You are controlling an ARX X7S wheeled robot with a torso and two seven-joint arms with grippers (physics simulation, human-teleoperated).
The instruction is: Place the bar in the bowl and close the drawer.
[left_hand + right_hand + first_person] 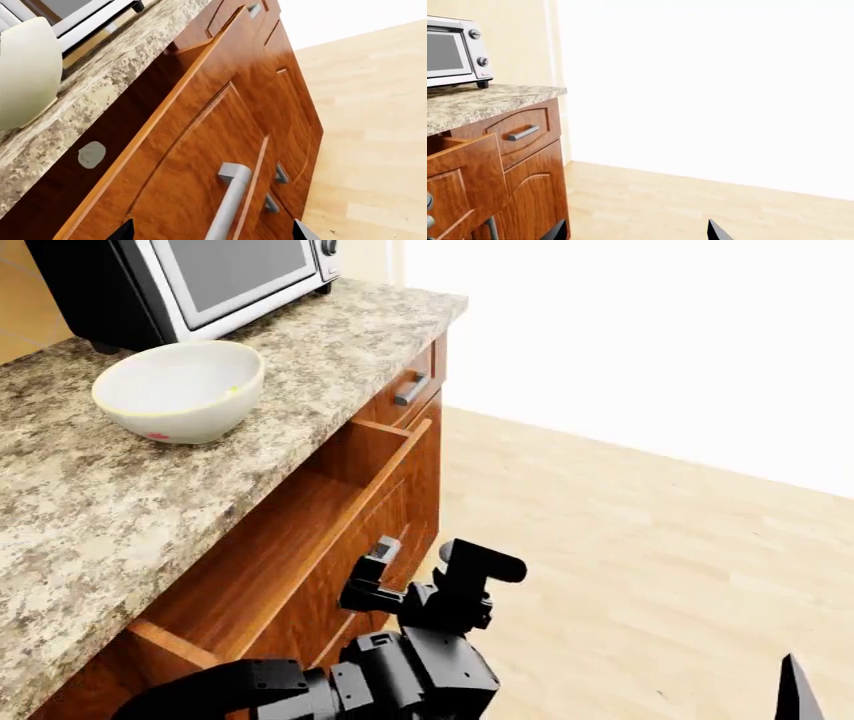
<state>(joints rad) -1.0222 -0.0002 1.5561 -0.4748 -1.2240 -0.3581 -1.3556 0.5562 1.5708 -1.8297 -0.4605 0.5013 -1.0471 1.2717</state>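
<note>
The white bowl (180, 390) stands on the granite counter (80, 510), and its wall (27, 70) also shows in the left wrist view. Below the counter the reddish-brown drawer (300, 530) is pulled out. A small pale rounded piece, the bar (91, 154), lies in shadow inside the drawer under the counter's edge; the head view does not show it. My left gripper (213, 232) (420, 575) is open at the drawer front (193, 165), its fingertips to either side of the grey handle (230, 202). My right gripper (637, 232) is open over the floor, holding nothing.
A silver toaster oven (187, 280) stands at the back of the counter behind the bowl. A narrower shut drawer (520, 131) and cabinet doors (534, 200) lie beside the open drawer. Light wooden floor (627, 550) stretches to the right, up to a white wall.
</note>
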